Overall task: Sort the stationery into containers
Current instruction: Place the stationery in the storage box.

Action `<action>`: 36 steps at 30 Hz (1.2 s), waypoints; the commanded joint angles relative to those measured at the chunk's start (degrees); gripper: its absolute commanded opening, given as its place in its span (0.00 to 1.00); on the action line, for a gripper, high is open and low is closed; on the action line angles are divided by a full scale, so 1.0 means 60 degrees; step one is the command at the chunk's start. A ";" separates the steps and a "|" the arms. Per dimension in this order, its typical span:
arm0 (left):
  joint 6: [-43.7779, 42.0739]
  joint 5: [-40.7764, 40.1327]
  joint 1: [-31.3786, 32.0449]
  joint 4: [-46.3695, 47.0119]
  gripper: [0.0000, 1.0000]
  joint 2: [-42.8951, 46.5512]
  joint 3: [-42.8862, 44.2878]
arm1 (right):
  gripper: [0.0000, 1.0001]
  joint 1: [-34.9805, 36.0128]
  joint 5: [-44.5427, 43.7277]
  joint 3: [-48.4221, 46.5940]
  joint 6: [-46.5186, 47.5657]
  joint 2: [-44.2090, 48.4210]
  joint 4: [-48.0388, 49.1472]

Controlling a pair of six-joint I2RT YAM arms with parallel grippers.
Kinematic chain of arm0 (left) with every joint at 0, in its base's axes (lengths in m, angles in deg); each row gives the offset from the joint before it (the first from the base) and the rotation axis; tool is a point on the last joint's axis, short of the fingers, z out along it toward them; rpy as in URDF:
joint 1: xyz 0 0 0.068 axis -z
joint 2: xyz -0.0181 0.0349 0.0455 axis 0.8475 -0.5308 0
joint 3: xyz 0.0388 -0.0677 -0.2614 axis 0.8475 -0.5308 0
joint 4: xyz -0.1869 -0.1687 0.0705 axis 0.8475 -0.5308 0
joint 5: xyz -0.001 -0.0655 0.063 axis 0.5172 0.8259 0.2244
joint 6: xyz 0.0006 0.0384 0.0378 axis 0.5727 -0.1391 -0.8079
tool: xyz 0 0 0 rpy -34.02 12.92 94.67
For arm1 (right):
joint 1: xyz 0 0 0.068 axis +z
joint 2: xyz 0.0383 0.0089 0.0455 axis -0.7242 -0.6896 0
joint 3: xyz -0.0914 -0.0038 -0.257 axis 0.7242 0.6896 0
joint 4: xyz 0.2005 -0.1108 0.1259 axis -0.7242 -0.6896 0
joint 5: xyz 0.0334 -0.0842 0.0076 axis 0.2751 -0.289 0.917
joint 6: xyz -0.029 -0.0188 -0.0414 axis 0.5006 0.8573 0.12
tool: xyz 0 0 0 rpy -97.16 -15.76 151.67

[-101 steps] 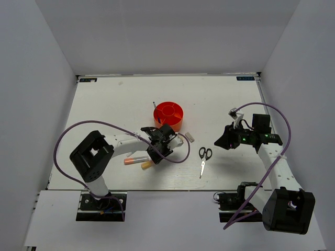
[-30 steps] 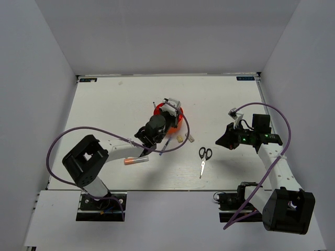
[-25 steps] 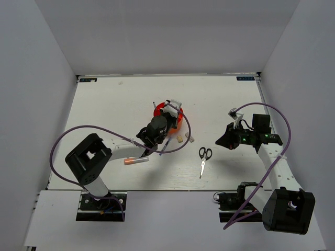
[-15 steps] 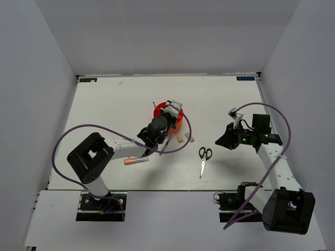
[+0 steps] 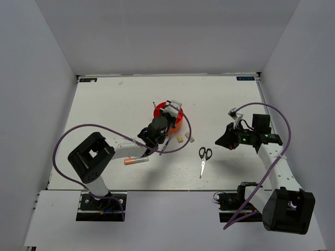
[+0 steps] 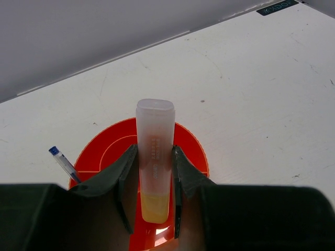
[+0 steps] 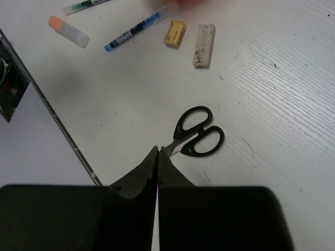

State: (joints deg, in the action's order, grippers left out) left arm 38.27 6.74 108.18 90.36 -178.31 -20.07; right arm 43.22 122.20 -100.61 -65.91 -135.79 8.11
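Left gripper (image 6: 154, 157) partly open, clamped on yellow-capped marker tube (image 6: 155, 130); tube upright over orange-red organizer (image 6: 192, 151). Right gripper (image 7: 157, 157) fully closed, holds nothing, tips just beside scissors (image 7: 196, 137) handles.

Counts:
- organizer: one
- scissors: one, flat on table (image 7: 272, 104)
- marker tubes: two; held one, plus orange-capped marker (image 7: 68, 30) lying on table
- erasers: two; beige eraser (image 7: 175, 32) and pale eraser (image 7: 204, 37), side by side
- pens: three; blue-capped pen (image 6: 63, 163) standing in organizer, blue pen (image 7: 131, 32) near erasers, green-printed pen (image 7: 86, 5) cut by frame edge
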 commanded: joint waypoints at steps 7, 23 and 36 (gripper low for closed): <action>0.0380 -0.0319 0.0050 0.0117 0.25 0.0074 -0.0285 | 0.00 0.0017 0.0273 -0.0176 0.0186 0.0133 0.0066; 0.0322 -0.0743 0.0284 -0.0088 0.56 0.0381 -0.0432 | 0.00 -0.0012 0.0228 -0.0176 0.0186 0.0148 0.0036; 0.2574 -0.1114 0.1164 -0.8873 0.07 0.3994 0.0764 | 0.68 -0.0026 0.0053 -0.0176 0.0112 0.0309 0.0051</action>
State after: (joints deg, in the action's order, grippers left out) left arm 44.04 -0.17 115.17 66.45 -162.58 -21.17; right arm 43.16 122.07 -100.61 -65.49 -135.03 8.11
